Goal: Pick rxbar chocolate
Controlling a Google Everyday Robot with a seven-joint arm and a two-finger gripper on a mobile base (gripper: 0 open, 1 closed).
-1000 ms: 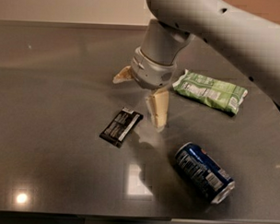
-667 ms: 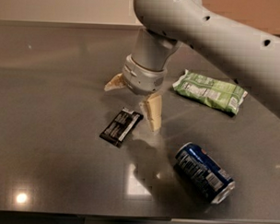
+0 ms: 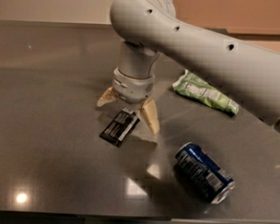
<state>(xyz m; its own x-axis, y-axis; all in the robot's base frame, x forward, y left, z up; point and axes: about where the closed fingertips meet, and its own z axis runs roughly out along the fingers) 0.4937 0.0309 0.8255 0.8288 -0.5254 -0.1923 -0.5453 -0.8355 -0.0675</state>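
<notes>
We see the gripper open, its fingers straddling the top end of the rxbar chocolate. Earlier it hung further right.

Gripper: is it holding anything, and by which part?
Nothing is held. The gripper is open above the upper end of the rxbar chocolate, which lies flat on the table, fingers spread to either side of it.
</notes>
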